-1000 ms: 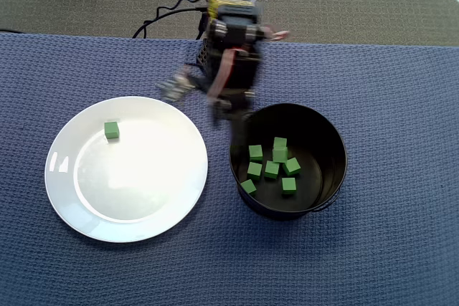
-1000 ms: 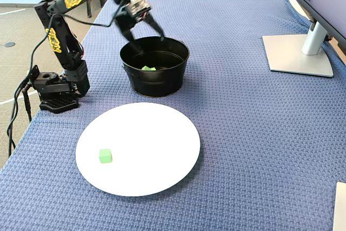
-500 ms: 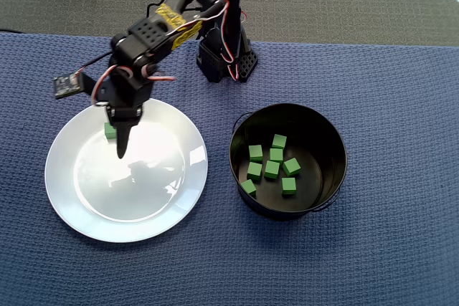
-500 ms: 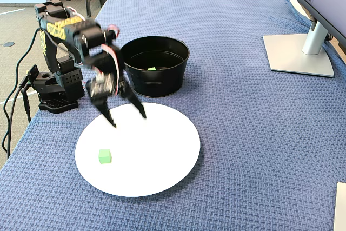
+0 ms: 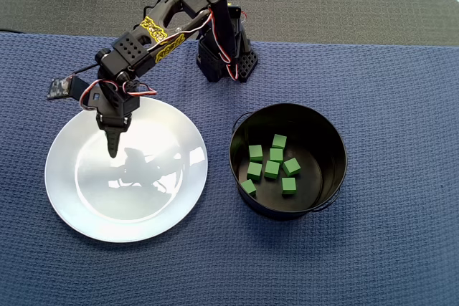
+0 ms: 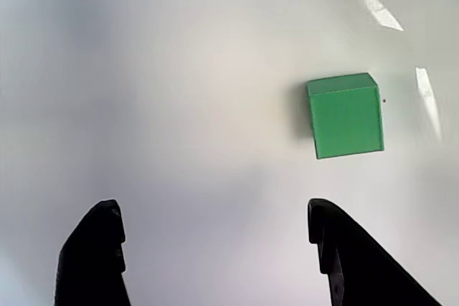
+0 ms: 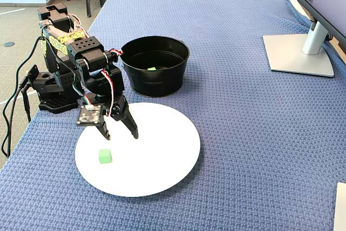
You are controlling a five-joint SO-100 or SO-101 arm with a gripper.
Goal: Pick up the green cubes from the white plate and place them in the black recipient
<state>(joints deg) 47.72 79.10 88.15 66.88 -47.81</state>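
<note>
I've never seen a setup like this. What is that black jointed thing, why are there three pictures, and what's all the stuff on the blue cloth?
The black jointed thing is a small robot arm bolted at the table's edge; its tip is a two-finger gripper, standing open and holding nothing. One picture looks straight down from above, one looks across the table from the side, and one comes from a camera riding on the arm, so you see the two dark fingertips at the bottom. On the blue cloth lie a white plate and a black pot. Eight green cubes already sit in the pot. One last green cube is on the plate, just ahead of the gripper and untouched. The overhead view hides it under the arm.
</note>
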